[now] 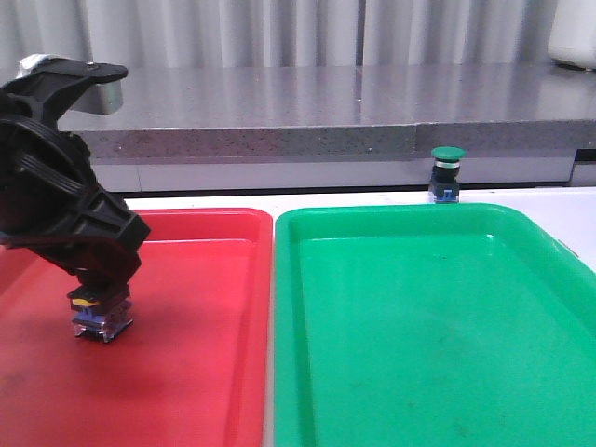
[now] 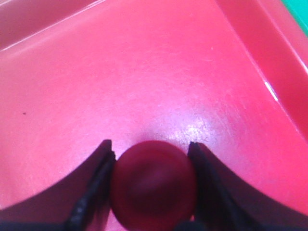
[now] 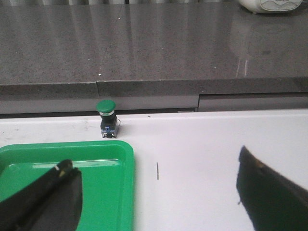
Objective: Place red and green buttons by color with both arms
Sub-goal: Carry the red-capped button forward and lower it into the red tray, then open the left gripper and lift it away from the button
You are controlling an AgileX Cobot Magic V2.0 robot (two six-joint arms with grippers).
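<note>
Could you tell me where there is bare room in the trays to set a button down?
The green tray is bare throughout. The red tray is free toward its right wall; its left is crowded by the left tool gripping the red button.

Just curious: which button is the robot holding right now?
The red button, pinched in the left pincer over the red tray; the green button stands untouched.
</note>
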